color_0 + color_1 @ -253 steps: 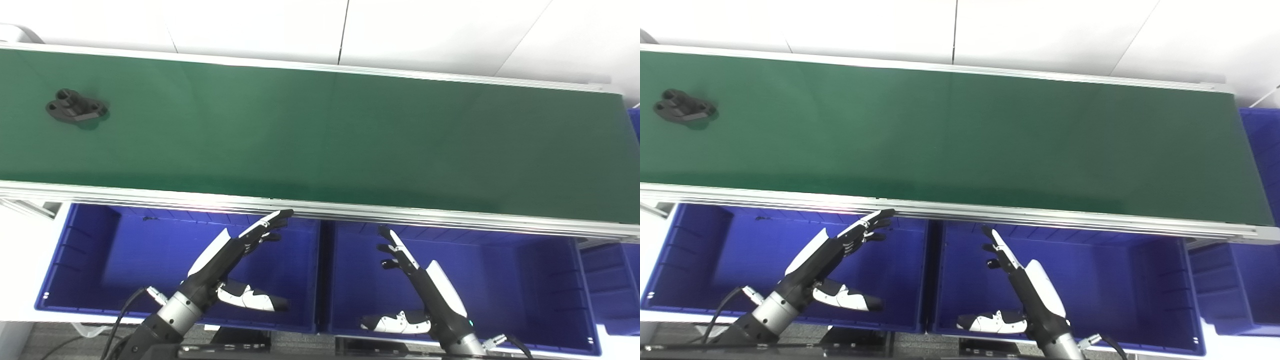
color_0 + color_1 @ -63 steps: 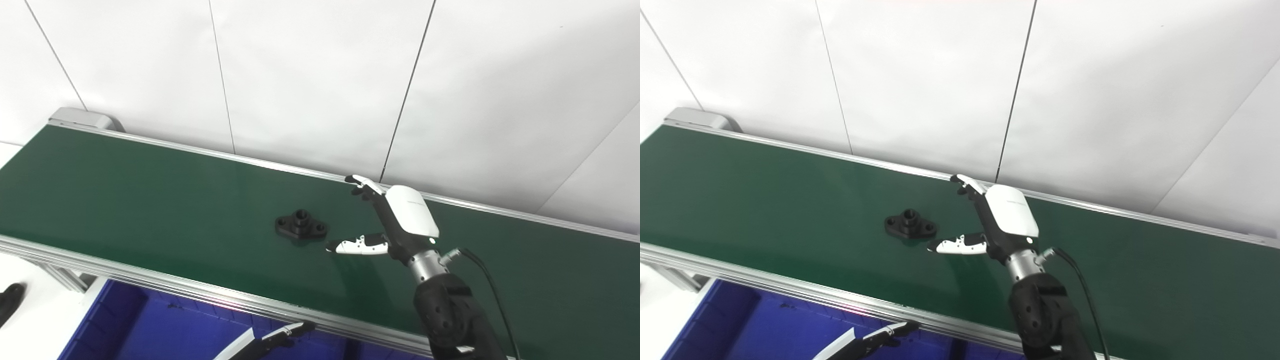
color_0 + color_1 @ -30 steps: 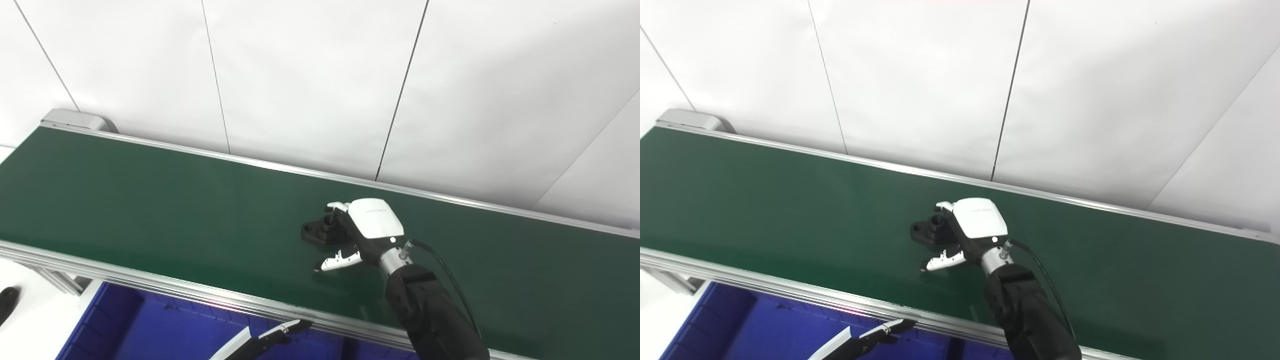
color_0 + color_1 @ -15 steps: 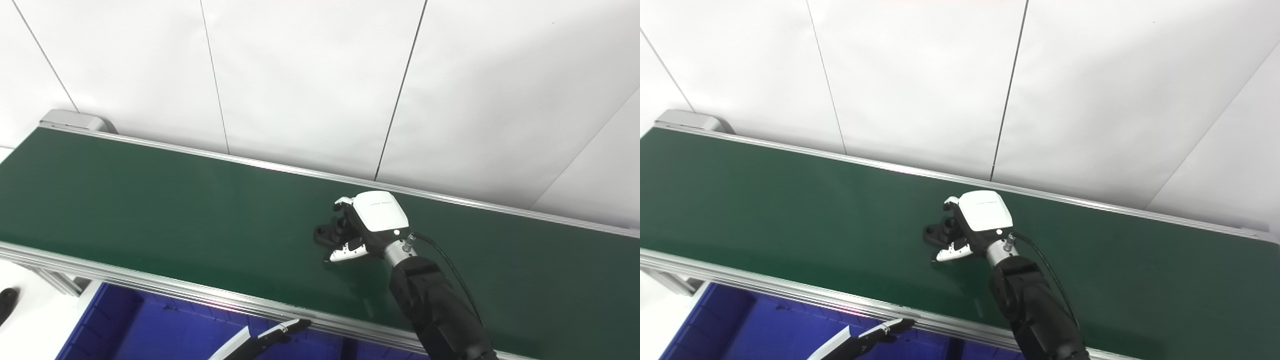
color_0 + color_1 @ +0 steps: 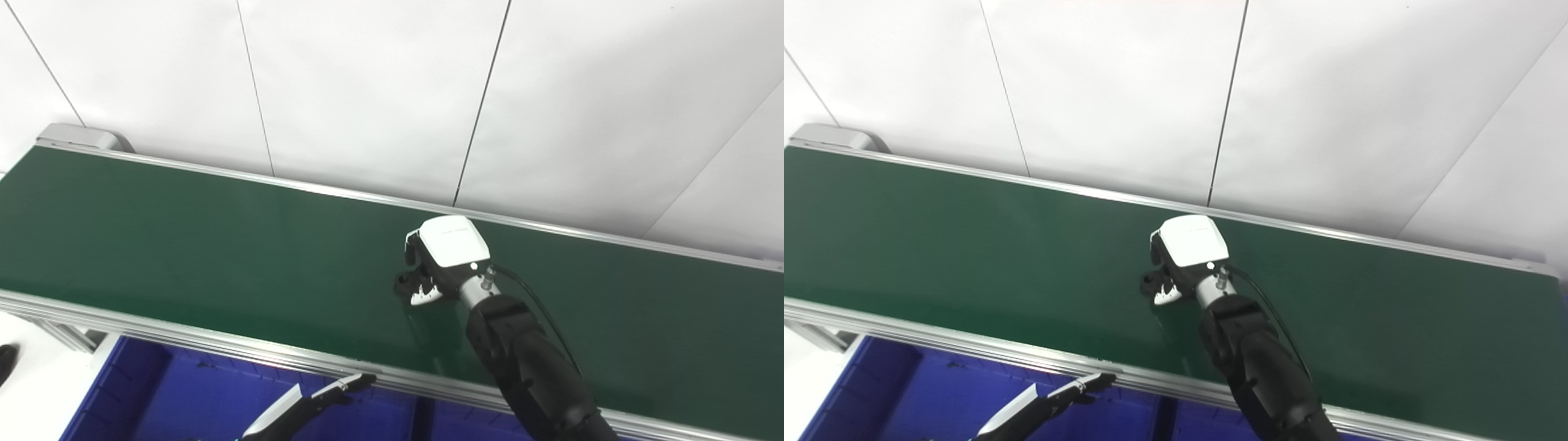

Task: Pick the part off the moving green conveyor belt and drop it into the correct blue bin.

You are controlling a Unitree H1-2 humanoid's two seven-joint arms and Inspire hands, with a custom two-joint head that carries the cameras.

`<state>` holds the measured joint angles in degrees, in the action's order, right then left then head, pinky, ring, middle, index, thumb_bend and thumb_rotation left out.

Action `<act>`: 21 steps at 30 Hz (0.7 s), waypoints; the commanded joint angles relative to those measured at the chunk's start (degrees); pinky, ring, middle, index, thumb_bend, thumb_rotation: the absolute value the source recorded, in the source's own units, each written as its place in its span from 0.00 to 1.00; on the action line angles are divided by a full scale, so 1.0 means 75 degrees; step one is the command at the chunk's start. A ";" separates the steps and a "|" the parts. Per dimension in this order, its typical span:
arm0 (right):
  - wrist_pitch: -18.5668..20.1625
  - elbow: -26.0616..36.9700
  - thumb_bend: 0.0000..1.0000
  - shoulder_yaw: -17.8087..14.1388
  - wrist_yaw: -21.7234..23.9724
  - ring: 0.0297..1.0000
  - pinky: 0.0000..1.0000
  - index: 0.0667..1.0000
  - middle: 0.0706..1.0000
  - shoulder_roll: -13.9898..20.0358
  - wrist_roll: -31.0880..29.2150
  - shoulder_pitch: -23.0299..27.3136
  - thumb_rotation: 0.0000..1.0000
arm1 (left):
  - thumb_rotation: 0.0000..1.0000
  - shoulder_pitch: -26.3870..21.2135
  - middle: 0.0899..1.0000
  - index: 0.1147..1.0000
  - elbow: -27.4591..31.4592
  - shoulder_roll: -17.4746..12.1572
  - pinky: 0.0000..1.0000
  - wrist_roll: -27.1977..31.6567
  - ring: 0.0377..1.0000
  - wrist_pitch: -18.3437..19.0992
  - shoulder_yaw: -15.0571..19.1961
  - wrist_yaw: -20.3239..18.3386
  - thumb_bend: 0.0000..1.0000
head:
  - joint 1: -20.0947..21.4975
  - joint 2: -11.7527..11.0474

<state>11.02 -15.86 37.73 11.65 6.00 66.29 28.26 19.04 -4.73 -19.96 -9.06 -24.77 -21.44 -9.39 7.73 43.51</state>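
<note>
The black flanged part [image 5: 406,283] lies on the green conveyor belt [image 5: 184,245] at mid-belt. My right hand [image 5: 444,260] is over it with fingers and thumb closed around it; only the part's left end shows past the hand, also in the right eye view [image 5: 1149,281]. The rest of the part is hidden under the white hand back. My left hand [image 5: 306,404] is low at the bottom edge over a blue bin [image 5: 184,398], fingers stretched out and holding nothing.
The belt's near aluminium rail [image 5: 214,346] runs across below the hand. A second blue bin [image 5: 465,422] shows just right of the first, under the rail. A white panelled wall [image 5: 367,92] stands behind the belt.
My right hand has closed its fingers and thumb on the part, which was still mostly visible a second ago. The part has drifted right along the belt. The camera has tilted slightly.
</note>
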 commanded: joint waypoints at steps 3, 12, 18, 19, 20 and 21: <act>0.0217 0.0148 0.52 0.0155 0.0450 0.29 0.23 0.48 0.36 0.0139 0.0211 -0.0098 0.00 | 0.37 0.0019 0.95 0.91 0.0243 -0.0010 0.86 0.0102 0.93 -0.0285 0.0089 -0.0006 0.79 | 0.0001 0.0023; 0.0343 0.0422 0.52 0.0069 0.0577 0.29 0.22 0.48 0.36 0.0116 0.0297 -0.0209 0.00 | 0.36 0.0034 0.95 0.91 0.0265 0.0037 0.86 0.0106 0.92 -0.0284 0.0180 -0.0100 0.79 | -0.0027 0.0057; 0.0361 0.1145 0.53 -0.0198 0.0775 0.24 0.18 0.46 0.41 0.0139 0.0012 -0.0430 0.00 | 0.37 0.0041 0.95 0.91 0.0274 0.0044 0.86 0.0087 0.93 -0.0285 0.0191 -0.0139 0.79 | -0.0035 0.0106; 0.0353 0.1247 0.53 -0.0254 0.0821 0.23 0.18 0.45 0.42 0.0136 -0.0053 -0.0461 0.00 | 0.37 0.0046 0.95 0.91 0.0281 0.0044 0.86 0.0072 0.93 -0.0285 0.0192 -0.0134 0.79 | -0.0035 0.0106; 0.0378 0.1534 0.53 -0.0336 0.0857 0.23 0.18 0.45 0.43 0.0152 -0.0098 -0.0544 0.00 | 0.37 0.0056 0.95 0.91 0.0296 0.0050 0.86 0.0060 0.93 -0.0282 0.0204 -0.0143 0.79 | -0.0031 0.0121; 0.0393 0.1735 0.52 -0.0394 0.0884 0.23 0.18 0.47 0.38 0.0161 -0.0117 -0.0605 0.00 | 0.38 0.0063 0.95 0.91 0.0307 0.0055 0.87 0.0055 0.93 -0.0280 0.0214 -0.0152 0.79 | -0.0031 0.0121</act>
<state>13.18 -6.31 35.70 18.26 7.49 65.84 23.25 19.28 -4.49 -19.44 -9.10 -24.77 -20.26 -10.53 7.56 44.38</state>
